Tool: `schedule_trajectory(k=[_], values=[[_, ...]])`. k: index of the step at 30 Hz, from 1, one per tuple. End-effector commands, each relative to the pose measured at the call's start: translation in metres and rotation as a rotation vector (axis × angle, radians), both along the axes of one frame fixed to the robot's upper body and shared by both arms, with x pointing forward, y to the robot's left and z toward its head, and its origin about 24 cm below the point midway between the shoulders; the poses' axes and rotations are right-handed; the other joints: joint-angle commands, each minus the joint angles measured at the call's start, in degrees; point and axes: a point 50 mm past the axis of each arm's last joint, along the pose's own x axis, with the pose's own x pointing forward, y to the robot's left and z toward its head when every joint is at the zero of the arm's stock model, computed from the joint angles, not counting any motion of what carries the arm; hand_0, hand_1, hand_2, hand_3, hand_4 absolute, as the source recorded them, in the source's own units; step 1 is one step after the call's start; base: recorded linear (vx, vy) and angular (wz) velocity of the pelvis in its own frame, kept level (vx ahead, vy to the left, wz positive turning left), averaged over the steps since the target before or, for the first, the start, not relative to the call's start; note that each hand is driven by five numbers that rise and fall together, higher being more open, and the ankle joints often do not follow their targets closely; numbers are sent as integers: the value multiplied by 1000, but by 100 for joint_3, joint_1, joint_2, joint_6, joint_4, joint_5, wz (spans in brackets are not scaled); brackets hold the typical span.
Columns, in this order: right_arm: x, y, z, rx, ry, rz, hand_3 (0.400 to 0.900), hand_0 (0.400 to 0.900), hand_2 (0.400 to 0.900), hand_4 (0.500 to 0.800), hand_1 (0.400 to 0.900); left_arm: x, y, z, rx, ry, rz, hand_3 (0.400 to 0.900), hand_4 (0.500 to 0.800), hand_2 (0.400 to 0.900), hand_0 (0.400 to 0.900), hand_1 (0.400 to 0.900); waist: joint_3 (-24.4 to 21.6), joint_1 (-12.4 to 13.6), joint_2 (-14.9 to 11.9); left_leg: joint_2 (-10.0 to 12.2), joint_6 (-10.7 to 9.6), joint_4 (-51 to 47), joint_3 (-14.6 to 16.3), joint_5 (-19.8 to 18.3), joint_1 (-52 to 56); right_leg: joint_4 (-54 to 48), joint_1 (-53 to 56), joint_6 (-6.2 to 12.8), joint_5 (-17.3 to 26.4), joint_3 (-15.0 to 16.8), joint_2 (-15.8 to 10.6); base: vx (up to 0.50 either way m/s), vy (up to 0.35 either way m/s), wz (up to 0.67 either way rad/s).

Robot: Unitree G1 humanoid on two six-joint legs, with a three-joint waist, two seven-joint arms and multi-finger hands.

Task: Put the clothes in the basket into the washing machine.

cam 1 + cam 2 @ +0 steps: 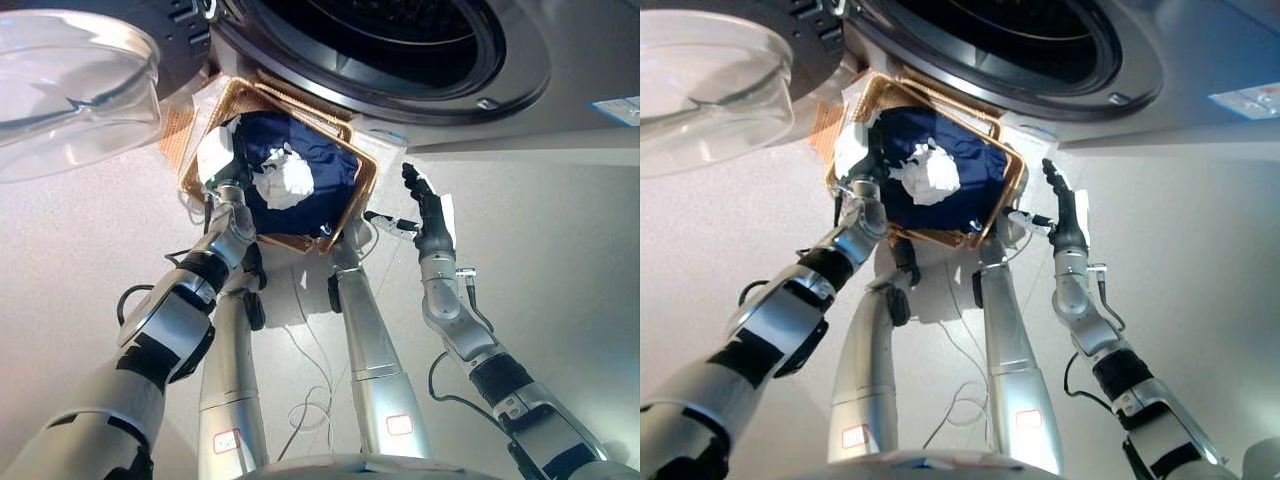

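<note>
Look down and you have the basket [366, 178], a brown woven one, sitting on the floor [560, 250] directly below the washing machine [560, 70], whose round drum opening [400, 30] gapes along the top of both views. The machine's clear door [70, 90] is swung wide to your upper left. Inside the basket lies a dark blue garment [320, 170] that fills most of it, and on top of that, near the middle, a crumpled white piece of cloth [285, 180]. Your left hand [222, 155] is at the basket's left rim, reaching in over the edge where it meets the blue garment; from these views you cannot tell whether its fingers are spread or closed, because the wrist covers them. Your right hand [428, 210] is held up just beside the basket's right corner, outside it and apart from the clothes, with its fingers straight and loosely spread, holding nothing. Both garments are in the basket, none of them in the drum. The basket's near corner points towards you, between the two arms.
</note>
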Motion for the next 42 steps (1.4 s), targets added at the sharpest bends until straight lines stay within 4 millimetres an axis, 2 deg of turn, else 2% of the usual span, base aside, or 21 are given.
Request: schedule_trajectory(k=[1,9,15,25,33,42], values=[[-9,14,32,47,-200,60,900,900,900,800,900,3,5,18,39,-94,38,900,800,900,900,900,73,-292,401,70,-105,684,-30,-636,-47,-506,-241,233,440,-30,286,1,-44,-8],[-13,16,41,62,-251,78,900,900,900,800,900,5,14,33,52,-131,70,900,800,900,900,900,121,-335,422,204,-67,1277,-52,-911,-500,20,-655,196,223,-98,437,-2,-37,-8],[-12,21,46,88,-270,92,900,900,900,800,900,7,10,38,19,-143,53,900,800,900,900,900,225,-379,423,298,-5,1570,-15,-1085,-704,303,-867,158,125,-152,523,8,-15,-9],[-13,19,45,66,-263,81,900,900,900,800,900,3,-17,12,42,-58,-26,900,800,900,900,900,245,-384,407,255,87,1642,37,-1133,-923,329,-1068,157,134,-171,549,3,4,-6],[-13,17,49,65,-274,76,900,900,900,800,900,2,-20,4,93,-17,-36,900,800,900,900,900,248,-353,402,285,126,1776,31,-1163,-1114,400,-1188,171,148,-197,531,-5,2,-2],[-14,16,50,64,-283,78,900,900,900,800,900,-1,-6,-14,264,68,34,900,800,900,900,900,336,-308,407,309,150,1846,-23,-1154,-1201,423,-1192,164,144,-274,501,0,0,0]])
